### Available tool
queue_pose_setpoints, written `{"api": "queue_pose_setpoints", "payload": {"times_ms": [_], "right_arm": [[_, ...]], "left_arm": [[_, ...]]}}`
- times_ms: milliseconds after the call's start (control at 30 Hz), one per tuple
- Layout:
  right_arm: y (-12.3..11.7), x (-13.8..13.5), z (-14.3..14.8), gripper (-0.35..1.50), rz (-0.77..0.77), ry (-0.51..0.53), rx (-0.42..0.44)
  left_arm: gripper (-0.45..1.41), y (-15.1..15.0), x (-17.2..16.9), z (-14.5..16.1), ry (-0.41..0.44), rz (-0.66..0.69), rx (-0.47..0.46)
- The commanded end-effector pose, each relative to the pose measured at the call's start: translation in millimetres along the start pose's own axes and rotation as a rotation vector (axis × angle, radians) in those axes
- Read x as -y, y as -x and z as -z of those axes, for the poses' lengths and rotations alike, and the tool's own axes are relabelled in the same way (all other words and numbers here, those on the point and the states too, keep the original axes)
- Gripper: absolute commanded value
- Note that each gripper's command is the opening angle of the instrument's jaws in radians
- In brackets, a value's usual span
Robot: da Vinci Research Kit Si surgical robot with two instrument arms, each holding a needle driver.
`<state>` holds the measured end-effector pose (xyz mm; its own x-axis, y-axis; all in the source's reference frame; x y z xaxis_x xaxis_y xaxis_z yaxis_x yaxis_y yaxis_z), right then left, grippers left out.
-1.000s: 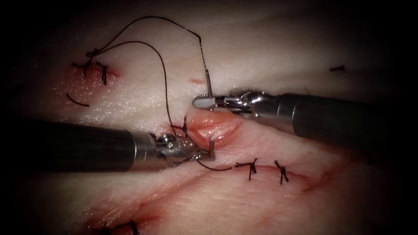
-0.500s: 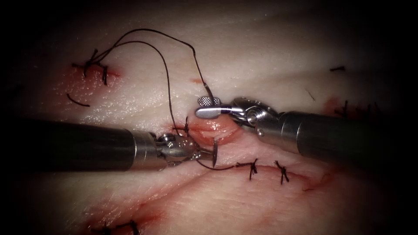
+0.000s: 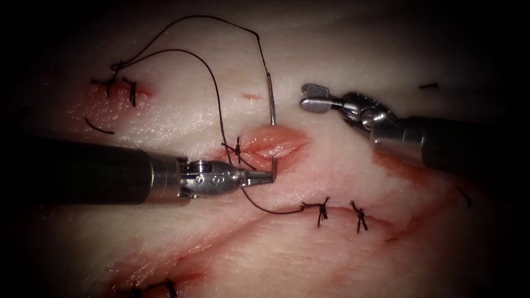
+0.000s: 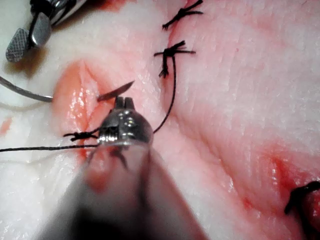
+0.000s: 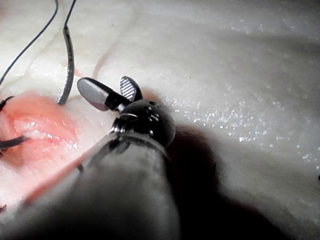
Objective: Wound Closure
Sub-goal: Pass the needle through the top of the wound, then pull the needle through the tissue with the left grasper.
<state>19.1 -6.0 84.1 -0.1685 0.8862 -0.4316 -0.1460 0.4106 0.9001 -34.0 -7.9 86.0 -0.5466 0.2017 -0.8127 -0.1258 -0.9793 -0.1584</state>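
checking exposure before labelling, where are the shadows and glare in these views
Endoscope view: dark vignette rims the lit tissue; left tool grips the needle near its tip, its middle buried across the cut. Right wrist view: the open, empty right tool casts a heavy shadow; wet tissue glints.

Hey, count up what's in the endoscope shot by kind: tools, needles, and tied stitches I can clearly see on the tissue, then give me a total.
Tools: 2, the left gripper shut on the needle's tip end, the right gripper open and holding nothing.
Needles: 1, the needle passing through the tissue across the cut.
Clearly visible tied stitches: 5.
Total: 8.
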Motion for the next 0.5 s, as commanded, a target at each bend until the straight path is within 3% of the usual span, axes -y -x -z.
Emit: {"api": "queue_pose_setpoints", "payload": {"times_ms": [33,300,500], "right_arm": [[-0.2,-0.4,-0.5,1.16,0.006,0.003,0.0],[0.2,-0.5,-0.1,1.03,0.017,0.007,0.001],[0.7,-0.4,-0.4,0.99,0.022,0.01,-0.002]], "left_arm": [[0.13,0.0,0.2,-0.7,-0.003,-0.004,-0.006],[0.63,0.1,0.2,-0.9,-0.027,-0.054,-0.008],[0.67,0.1,0.4,-1.3,-0.037,-0.057,-0.005]]}}
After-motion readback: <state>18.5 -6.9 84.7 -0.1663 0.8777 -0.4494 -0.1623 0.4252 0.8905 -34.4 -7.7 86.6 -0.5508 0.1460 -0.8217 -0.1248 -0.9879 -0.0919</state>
